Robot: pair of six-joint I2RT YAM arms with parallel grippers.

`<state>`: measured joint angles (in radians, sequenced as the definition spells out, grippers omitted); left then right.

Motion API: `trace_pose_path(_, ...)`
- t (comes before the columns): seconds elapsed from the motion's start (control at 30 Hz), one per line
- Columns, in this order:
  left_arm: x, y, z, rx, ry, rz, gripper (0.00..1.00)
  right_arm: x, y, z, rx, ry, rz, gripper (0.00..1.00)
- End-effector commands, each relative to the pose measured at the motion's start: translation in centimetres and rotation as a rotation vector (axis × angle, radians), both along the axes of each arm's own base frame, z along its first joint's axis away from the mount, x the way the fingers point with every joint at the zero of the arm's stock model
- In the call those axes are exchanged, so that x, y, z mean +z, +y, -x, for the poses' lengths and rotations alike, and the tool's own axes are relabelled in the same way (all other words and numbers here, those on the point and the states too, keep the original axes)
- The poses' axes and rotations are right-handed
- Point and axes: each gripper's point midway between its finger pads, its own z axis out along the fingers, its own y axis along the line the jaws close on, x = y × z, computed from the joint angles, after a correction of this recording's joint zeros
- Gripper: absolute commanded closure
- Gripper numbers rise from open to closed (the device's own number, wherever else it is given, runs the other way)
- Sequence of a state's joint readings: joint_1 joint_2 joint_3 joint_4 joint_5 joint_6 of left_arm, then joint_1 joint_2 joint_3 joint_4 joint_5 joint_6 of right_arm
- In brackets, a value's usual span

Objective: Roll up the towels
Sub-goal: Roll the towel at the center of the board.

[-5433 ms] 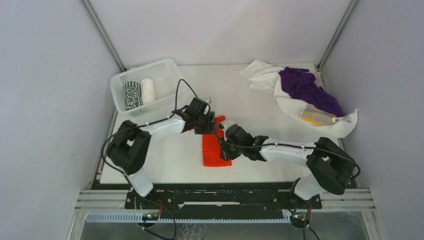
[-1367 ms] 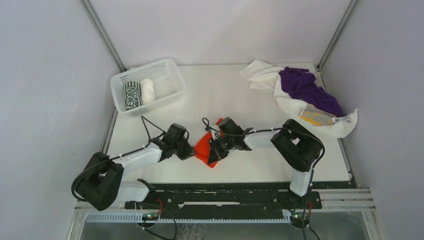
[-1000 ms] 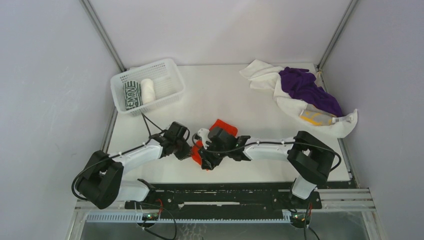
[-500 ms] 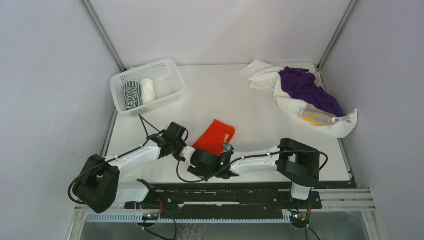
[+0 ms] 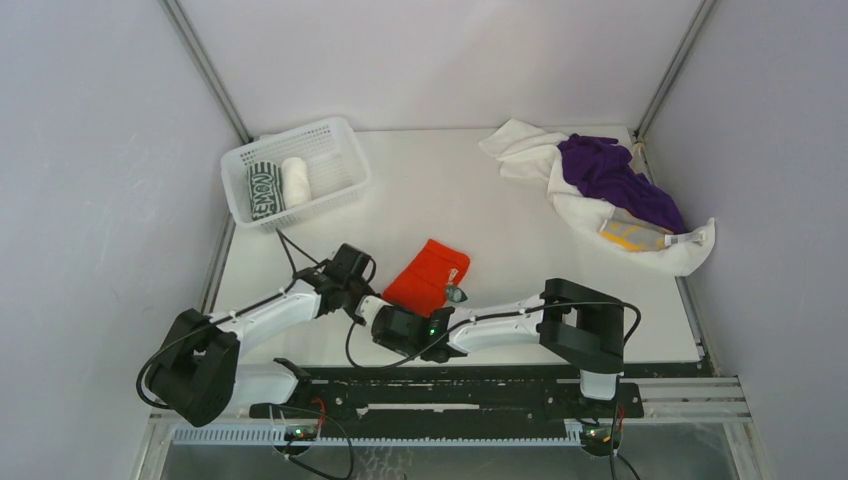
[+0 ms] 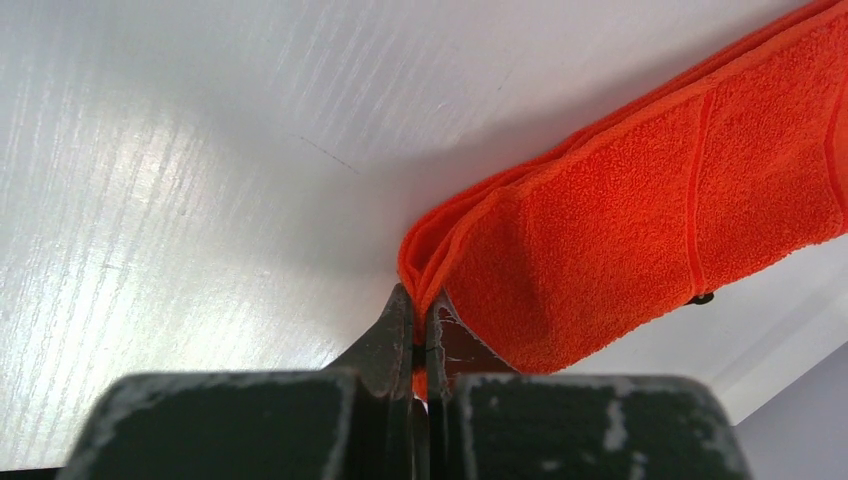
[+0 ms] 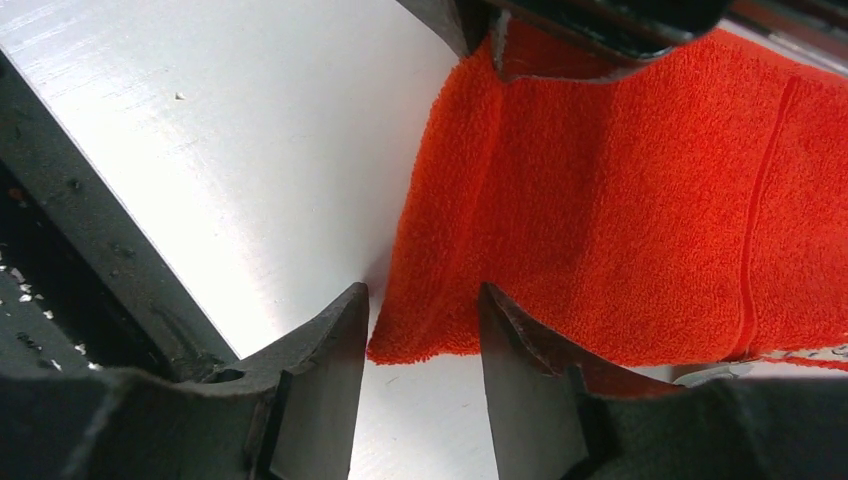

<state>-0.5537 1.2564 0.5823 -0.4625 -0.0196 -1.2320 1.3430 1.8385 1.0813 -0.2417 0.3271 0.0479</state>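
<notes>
A folded orange-red towel (image 5: 428, 275) lies flat on the table, near the front centre. My left gripper (image 5: 376, 294) is shut on its left corner; in the left wrist view the closed fingertips (image 6: 420, 312) pinch the layered edge of the orange towel (image 6: 650, 210). My right gripper (image 5: 391, 306) sits just in front, open. In the right wrist view its gripper (image 7: 422, 300) straddles the near corner of the orange towel (image 7: 600, 190) without pinching it. More towels are heaped at the back right: white (image 5: 520, 140), purple (image 5: 610, 175), yellow-and-grey (image 5: 630, 236).
A white mesh basket (image 5: 335, 135) at the back left holds a rolled green-and-white towel (image 5: 264, 190) and a rolled white one (image 5: 296, 180). The table's front edge and black rail (image 5: 440, 385) run close behind both wrists.
The right arm has swung off the towel, toward the front left, to its near corner. The orange towel is still lying flat. The left gripper has taken hold of it.
</notes>
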Motion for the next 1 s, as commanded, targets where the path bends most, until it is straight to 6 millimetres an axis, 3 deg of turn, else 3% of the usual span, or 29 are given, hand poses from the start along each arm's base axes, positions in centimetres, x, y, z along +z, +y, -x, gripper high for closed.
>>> trace_pose_path(0.0,1.4,-0.3,-1.3,0.027,-0.039,0.028,1.00,-1.3,-1.7,0.1,-0.014,0.000,0.097,0.57)
trace_pose_path(0.3,1.1,0.2,-1.5,0.055,-0.025,0.025,1.00,-1.6,-1.8,1.0,0.013,0.048,0.102,0.80)
trace_pose_path(0.5,0.9,1.9,-1.8,0.118,-0.024,0.011,1.00,0.3,-0.6,2.6,0.060,0.241,-0.044,0.99)
trace_pose_path(0.7,1.0,2.3,-2.1,0.129,-0.027,0.013,0.98,2.9,0.4,2.2,0.041,0.534,-0.286,1.00)
trace_pose_path(0.97,2.9,2.6,-3.2,0.125,-0.130,0.017,0.64,4.0,0.1,1.6,-0.008,0.882,-0.529,1.00)
